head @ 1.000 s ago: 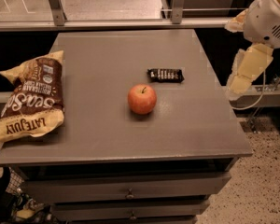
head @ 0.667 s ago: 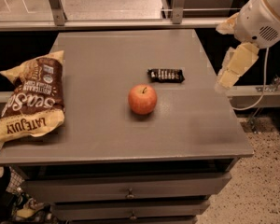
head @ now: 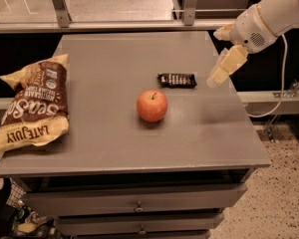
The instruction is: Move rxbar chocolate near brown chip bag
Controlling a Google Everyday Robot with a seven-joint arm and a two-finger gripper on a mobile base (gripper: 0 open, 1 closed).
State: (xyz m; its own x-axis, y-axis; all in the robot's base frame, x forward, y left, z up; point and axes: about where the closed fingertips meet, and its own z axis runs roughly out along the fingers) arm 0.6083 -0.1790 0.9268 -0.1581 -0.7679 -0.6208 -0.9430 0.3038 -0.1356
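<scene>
Nearest the camera is the counter's [head: 139, 153] front edge, with drawers [head: 134, 203] below it. Taking the apple [head: 152, 105] as the centre of the dial, the bag [head: 32, 106] lies flat at 9 o'clock, well apart from it. It runs along the counter's left side with one yellow end toward the camera. It is the goal, so I judge it best left where it is. The apple stands upright about mid-counter, close to the straight line from bar to bag. That matters, I think: a carried bar would have to pass over it or around it. The bar [head: 177, 79] lies flat at 1 o'clock from the apple, near it but not touching, with its long side running left to right and its lettering up. It is a low, thin thing and probably offers only narrow edges to a grasp from above. At 3 o'clock from the bar, just beside its right end and above the counter's right edge, hangs the gripper [head: 218, 74]. It slants down toward 7 o'clock at the end of the arm [head: 269, 14], which reaches in from 2 o'clock. As far as I can see it touches neither bar nor counter and has hold of nothing. It is fully open. The pose reads as an approach, with the grasp not yet made.
</scene>
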